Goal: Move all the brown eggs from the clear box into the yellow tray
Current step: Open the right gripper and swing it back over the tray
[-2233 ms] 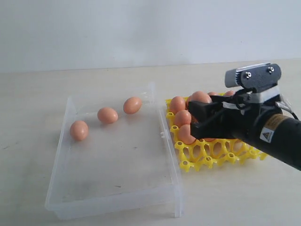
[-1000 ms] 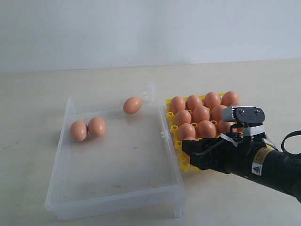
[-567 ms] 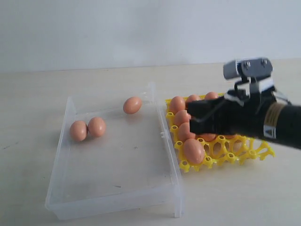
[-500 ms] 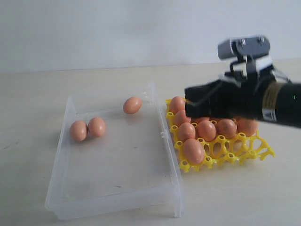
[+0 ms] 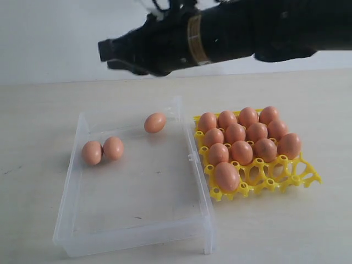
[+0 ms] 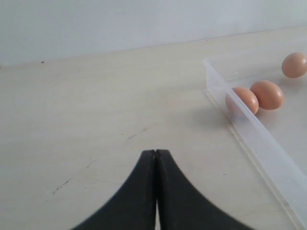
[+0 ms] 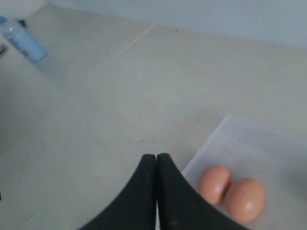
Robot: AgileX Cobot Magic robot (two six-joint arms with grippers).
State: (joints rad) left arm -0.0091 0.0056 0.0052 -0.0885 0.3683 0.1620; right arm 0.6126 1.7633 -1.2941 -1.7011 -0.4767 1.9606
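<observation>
Hovering high above the far side of the clear box [image 5: 137, 209], the right gripper [image 5: 108, 52] is carrying nothing, its jaws pressed together. The left gripper [image 6: 155, 153] is idling low over bare table off the box's left wall, its jaws likewise pressed together and empty.

Thirteen brown eggs [image 5: 241, 152] are sitting in the yellow tray [image 5: 248, 188], filling all but three cups along its near edge, so the job is looking mostly done. Three are waiting in the box: two [image 5: 92, 152] touching each other against the left wall, and one [image 5: 155, 122] lying near the far right corner. The tray is standing just beside the box's right wall.

A pale, faintly scuffed table [image 5: 33, 110] is carrying everything, and a plain white wall [image 5: 55, 33] is running behind it. A blurred blue bottle-like thing [image 7: 21, 40] is showing in the right wrist view.
</observation>
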